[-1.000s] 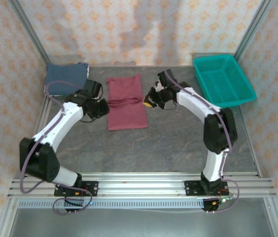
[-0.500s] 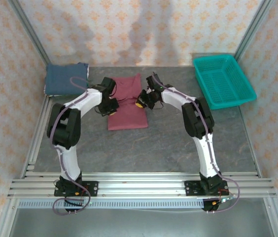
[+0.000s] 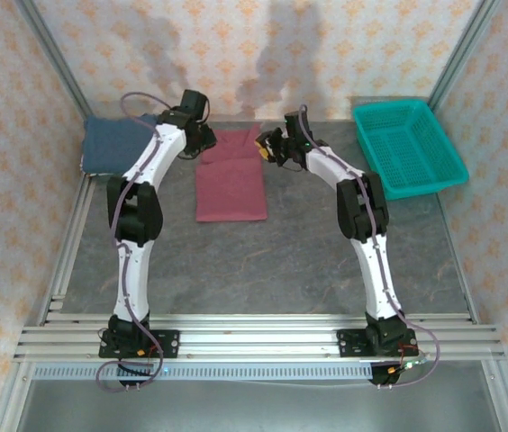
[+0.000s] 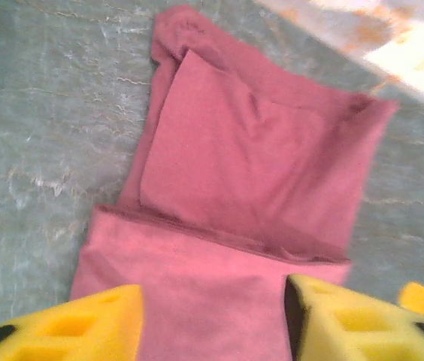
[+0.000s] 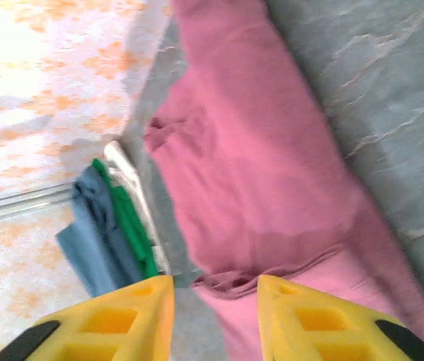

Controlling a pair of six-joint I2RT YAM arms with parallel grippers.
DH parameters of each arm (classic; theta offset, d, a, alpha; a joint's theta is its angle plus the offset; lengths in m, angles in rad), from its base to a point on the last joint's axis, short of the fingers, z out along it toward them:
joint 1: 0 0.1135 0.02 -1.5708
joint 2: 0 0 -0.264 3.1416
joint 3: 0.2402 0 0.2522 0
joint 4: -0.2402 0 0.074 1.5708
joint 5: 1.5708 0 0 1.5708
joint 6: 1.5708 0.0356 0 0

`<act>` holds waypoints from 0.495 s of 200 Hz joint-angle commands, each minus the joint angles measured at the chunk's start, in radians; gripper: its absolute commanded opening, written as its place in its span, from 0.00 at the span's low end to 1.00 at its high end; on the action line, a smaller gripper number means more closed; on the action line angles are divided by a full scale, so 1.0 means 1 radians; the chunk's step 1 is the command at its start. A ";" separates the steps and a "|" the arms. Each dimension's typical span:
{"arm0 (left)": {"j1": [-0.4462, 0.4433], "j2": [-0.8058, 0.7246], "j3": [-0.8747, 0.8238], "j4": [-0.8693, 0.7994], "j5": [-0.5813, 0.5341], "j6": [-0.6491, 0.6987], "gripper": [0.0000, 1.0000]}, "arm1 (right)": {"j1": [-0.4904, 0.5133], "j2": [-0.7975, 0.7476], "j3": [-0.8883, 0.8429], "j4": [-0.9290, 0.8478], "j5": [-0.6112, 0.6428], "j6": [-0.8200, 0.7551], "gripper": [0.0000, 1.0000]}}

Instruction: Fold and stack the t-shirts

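left end effector (image 4: 212, 320): partly open over maroon t-shirt (image 3: 230, 180) | right end effector (image 5: 216, 316): parted at its far right edge | maroon: folded flat, mid-counter (image 3: 308, 243) | blue t-shirt (image 3: 114, 144): far-left corner | teal basket (image 3: 407, 148): far-right corner, well apart from both shirts

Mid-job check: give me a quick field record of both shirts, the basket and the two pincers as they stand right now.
maroon shirt: flat on the middle of the table, folded to a long strip, crosswise crease near its far end
blue shirt: folded, far left corner, apart from the maroon shirt
basket: teal, far right corner
left pincer: open, over the maroon shirt's far left part
right pincer: open, over its far right part
stack: already begun, blue shirt on top
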 commanded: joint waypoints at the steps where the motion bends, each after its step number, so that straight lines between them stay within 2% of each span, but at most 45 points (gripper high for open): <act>1: -0.009 -0.227 -0.187 0.006 0.048 -0.026 0.62 | 0.023 -0.211 -0.175 -0.093 0.013 -0.079 0.49; 20: -0.014 -0.414 -0.420 0.022 0.104 -0.040 0.66 | 0.047 -0.353 -0.358 -0.173 0.027 -0.159 0.59; 37: -0.021 -0.575 -0.653 0.029 0.131 -0.045 0.69 | 0.079 -0.427 -0.448 -0.271 0.041 -0.227 0.63; 56: -0.021 -0.712 -0.884 0.057 0.159 -0.064 0.70 | 0.110 -0.470 -0.548 -0.273 0.030 -0.229 0.64; 78: -0.023 -0.780 -1.073 0.140 0.212 -0.112 0.70 | 0.128 -0.479 -0.629 -0.223 0.025 -0.192 0.64; 99: -0.022 -0.772 -1.151 0.215 0.230 -0.145 0.69 | 0.134 -0.462 -0.654 -0.197 0.028 -0.172 0.63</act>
